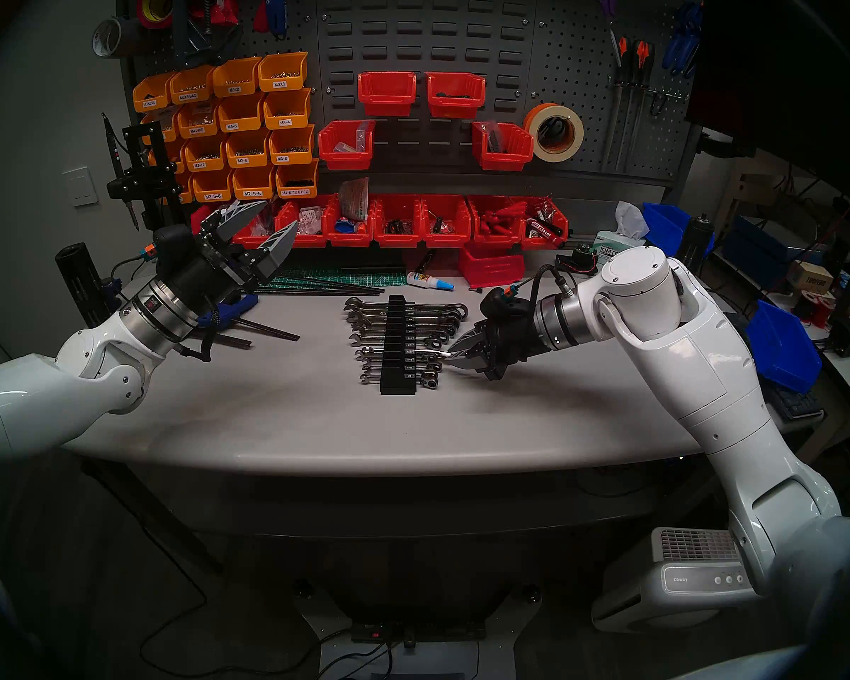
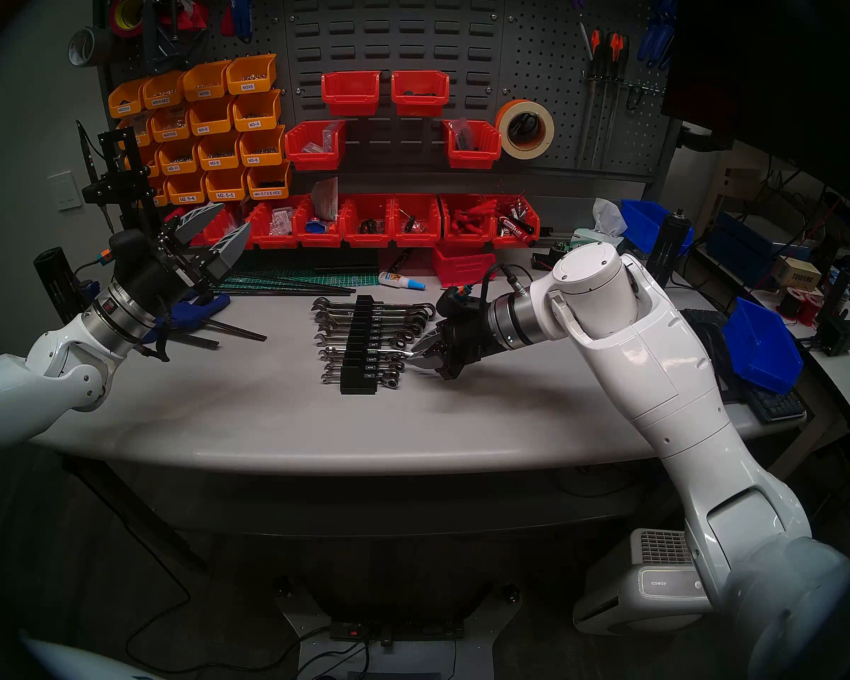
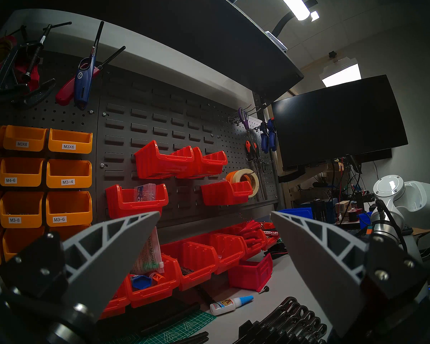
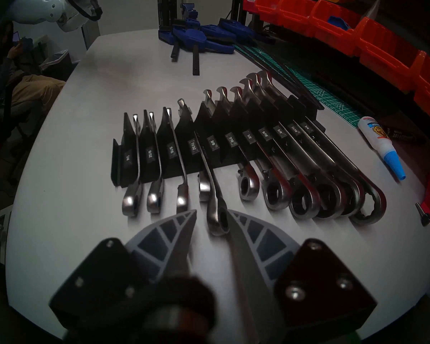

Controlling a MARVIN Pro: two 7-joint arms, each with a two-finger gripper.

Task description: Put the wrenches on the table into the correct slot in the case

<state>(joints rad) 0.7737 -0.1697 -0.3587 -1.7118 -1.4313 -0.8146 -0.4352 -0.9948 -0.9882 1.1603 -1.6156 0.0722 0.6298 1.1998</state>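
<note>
Chrome-wise, spotted one wrench [image 4: 209, 172] crooked across the case [image 4: 201, 117] near 3/8, unseated. Caught right gripper [image 4: 211, 212] straddling its ring end, fingers [image 4: 176, 226] apart, no pinch, likely to straighten it. Saw left gripper [image 1: 281, 214] gaping, idle.

A chrome wrench [image 4: 210, 172] lies slanted across the black case [image 4: 184, 147], ring end overhanging; other wrenches [image 4: 296, 162] sit slotted.

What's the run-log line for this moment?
left gripper: open, raised, empty | right gripper: jaws around ring end of wrench, grip unclear | wrench: lying askew across rack near 3/8 slot, not seated
</note>
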